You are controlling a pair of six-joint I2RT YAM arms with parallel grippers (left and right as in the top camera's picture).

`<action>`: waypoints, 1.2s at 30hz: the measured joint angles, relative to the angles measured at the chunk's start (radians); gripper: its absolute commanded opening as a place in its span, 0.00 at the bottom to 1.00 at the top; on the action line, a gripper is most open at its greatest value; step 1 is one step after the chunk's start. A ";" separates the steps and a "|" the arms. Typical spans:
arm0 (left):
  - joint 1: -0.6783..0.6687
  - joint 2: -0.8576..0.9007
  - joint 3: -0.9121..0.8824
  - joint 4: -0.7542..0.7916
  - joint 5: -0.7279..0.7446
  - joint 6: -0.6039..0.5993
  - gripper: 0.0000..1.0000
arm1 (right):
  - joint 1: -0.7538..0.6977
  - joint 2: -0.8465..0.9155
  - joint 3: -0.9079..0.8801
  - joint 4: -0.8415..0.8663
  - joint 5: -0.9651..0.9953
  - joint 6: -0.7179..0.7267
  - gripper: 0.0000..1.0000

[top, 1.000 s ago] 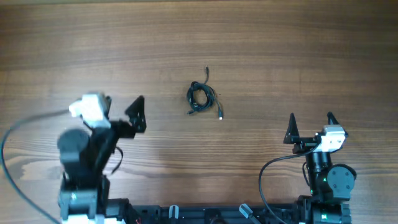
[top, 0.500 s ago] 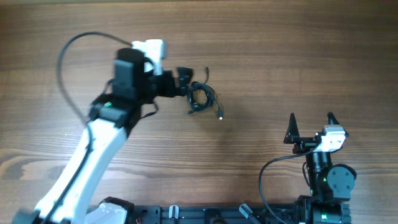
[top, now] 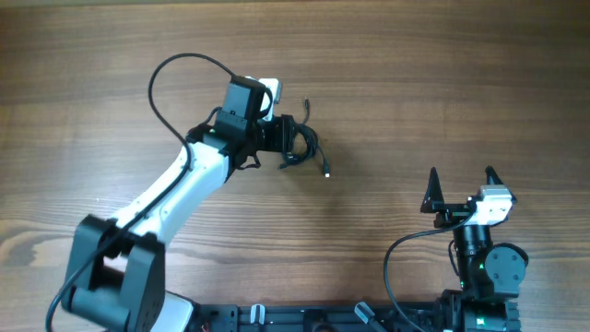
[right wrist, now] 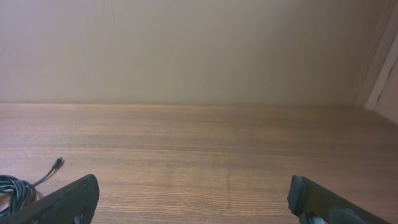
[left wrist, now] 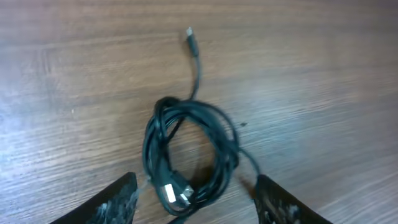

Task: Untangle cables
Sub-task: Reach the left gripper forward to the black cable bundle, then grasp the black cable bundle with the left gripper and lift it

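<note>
— So where are the cables right now?
— I see the cables (top: 300, 143) as 1 tangled coil on the wooden table (top: 442, 74), a bit left of center in the upper half of the overhead frame. 1 loose end (top: 306, 104) pokes toward the top edge. Another tail runs down and right to a small plug (top: 327, 171).
— And the left claw?
— I have the left gripper (top: 284, 138) reaching to the coil's left edge. In the left wrist view the cables (left wrist: 189, 149) fill the middle. The left gripper (left wrist: 194, 185) shows 2 fingers parted at the bottom of that frame, 1 on each side of the coil's lower part. A flat silvery connector (left wrist: 174, 194) lies between them. The jaws are partly open and I see nothing clamped. The left finger is just beside the outer loop, and I can't tell whether it touches.
— Right side?
— The right gripper (top: 460, 177) sits at the lower right of the overhead frame, well apart from the coil, fingers spread wide and holding nothing. In its wrist view the right gripper (right wrist: 191, 190) frames bare table, with the cables (right wrist: 12, 186) at the far lower left.
</note>
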 measured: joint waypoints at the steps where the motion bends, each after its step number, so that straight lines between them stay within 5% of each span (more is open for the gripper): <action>1: 0.000 0.026 0.000 0.000 -0.004 0.000 0.59 | 0.000 0.000 0.000 0.000 0.000 0.000 1.00; 8: -0.023 0.141 0.000 0.027 -0.023 -0.006 0.43 | 0.000 0.000 0.000 0.000 0.000 0.000 1.00; 11: -0.026 0.182 0.000 0.034 -0.026 -0.021 0.12 | 0.000 0.000 0.000 0.000 0.000 0.000 1.00; 13: -0.026 0.200 0.000 0.034 -0.032 -0.037 0.04 | 0.000 0.000 0.000 0.000 0.000 0.000 1.00; 21: -0.020 0.154 0.004 -0.037 -0.041 -0.040 0.04 | 0.000 0.000 0.000 0.000 0.000 0.000 1.00; 27: -0.005 -0.034 0.004 -0.252 -0.074 0.132 0.04 | 0.000 0.000 0.000 0.000 0.000 0.000 1.00; 29: -0.005 -0.098 0.005 -0.332 -0.104 0.242 0.12 | 0.000 0.000 0.000 0.000 0.000 0.000 1.00; 30: -0.005 -0.113 0.006 -0.369 -0.114 0.293 0.26 | 0.000 0.000 0.000 0.000 0.000 0.000 1.00; 32: -0.005 -0.123 0.006 -0.428 -0.130 0.431 0.70 | 0.000 0.000 0.000 0.000 0.000 0.000 1.00; 33: -0.005 -0.122 0.006 -0.431 -0.132 0.455 1.00 | 0.000 0.000 0.000 0.000 0.000 0.000 1.00; 36: -0.005 -0.122 0.006 -0.430 -0.138 0.506 1.00 | 0.000 0.000 0.000 0.000 0.000 0.000 1.00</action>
